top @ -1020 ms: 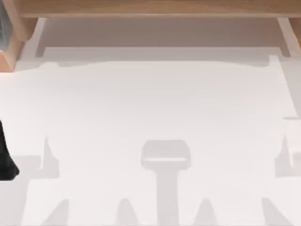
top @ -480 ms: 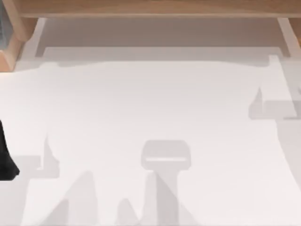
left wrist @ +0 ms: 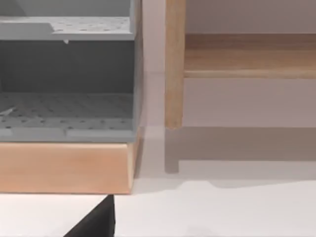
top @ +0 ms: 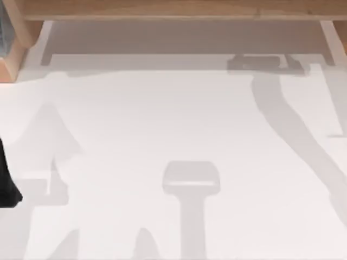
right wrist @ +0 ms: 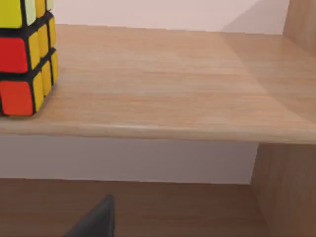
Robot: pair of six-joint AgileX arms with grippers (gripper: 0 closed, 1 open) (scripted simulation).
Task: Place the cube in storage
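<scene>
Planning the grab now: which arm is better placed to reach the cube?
Probably right: its wrist view shows the puzzle cube close by on the wooden shelf, while the left wrist faces a grey bin.

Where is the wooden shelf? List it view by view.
Top view: wooden shelf along the far edge.
Left wrist view: its post beside the grey bin.
Right wrist view: its board, bearing the cube.
Shared landmark: white table, top and left wrist views.
</scene>
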